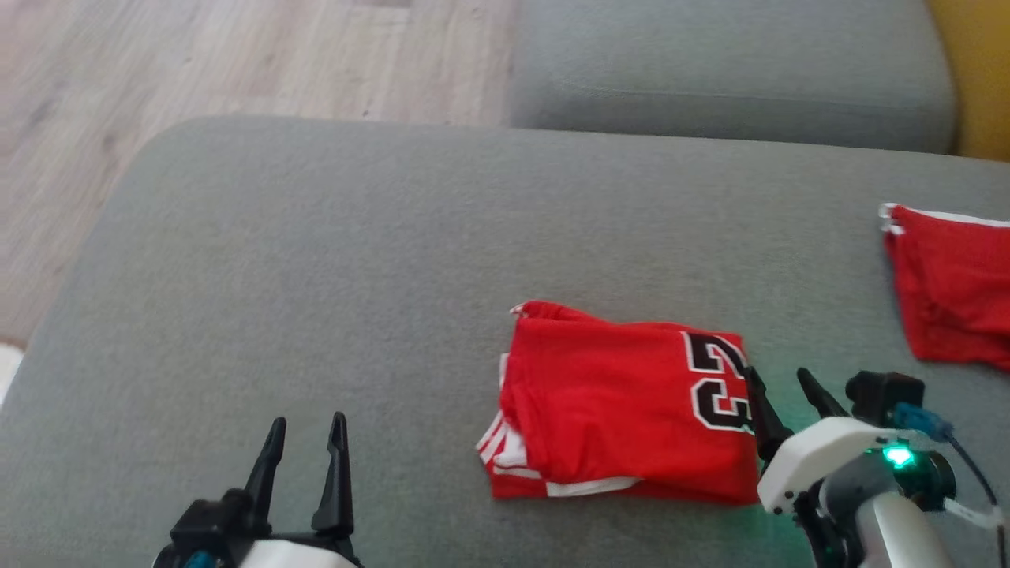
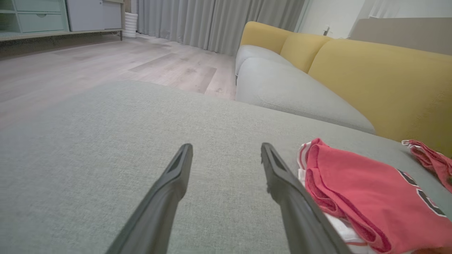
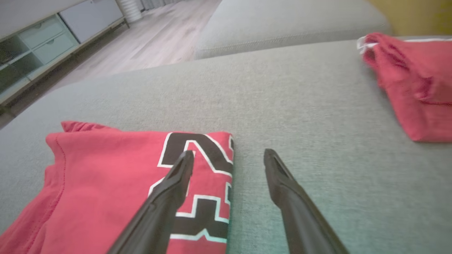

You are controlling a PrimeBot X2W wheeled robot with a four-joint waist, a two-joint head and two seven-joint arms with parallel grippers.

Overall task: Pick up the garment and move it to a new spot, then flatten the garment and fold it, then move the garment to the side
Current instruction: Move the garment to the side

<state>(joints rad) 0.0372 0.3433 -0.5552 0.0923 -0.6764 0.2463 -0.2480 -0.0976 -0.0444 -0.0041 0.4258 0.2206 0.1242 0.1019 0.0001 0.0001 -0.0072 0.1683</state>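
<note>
The garment (image 1: 615, 398) is a red jersey with black and white numbers, lying folded on the grey cushion (image 1: 316, 276). It also lies at the lower right of the left wrist view as the garment (image 2: 367, 197), and at the lower left of the right wrist view as the garment (image 3: 116, 183). My right gripper (image 1: 779, 381) stands open at the jersey's right edge, one finger over the numbers, the other over bare cushion; in its own view the right gripper (image 3: 229, 157) holds nothing. My left gripper (image 1: 308, 432) is open and empty, well left of the jersey, and its own view shows the left gripper (image 2: 226, 150) over bare cushion.
A second red garment (image 1: 951, 288) lies at the cushion's right edge, also seen as the red garment (image 3: 413, 81). Another grey seat cushion (image 1: 726, 71) lies beyond, with a yellow backrest (image 2: 381, 81). Wooden floor (image 1: 158, 71) drops off past the cushion's left and far edges.
</note>
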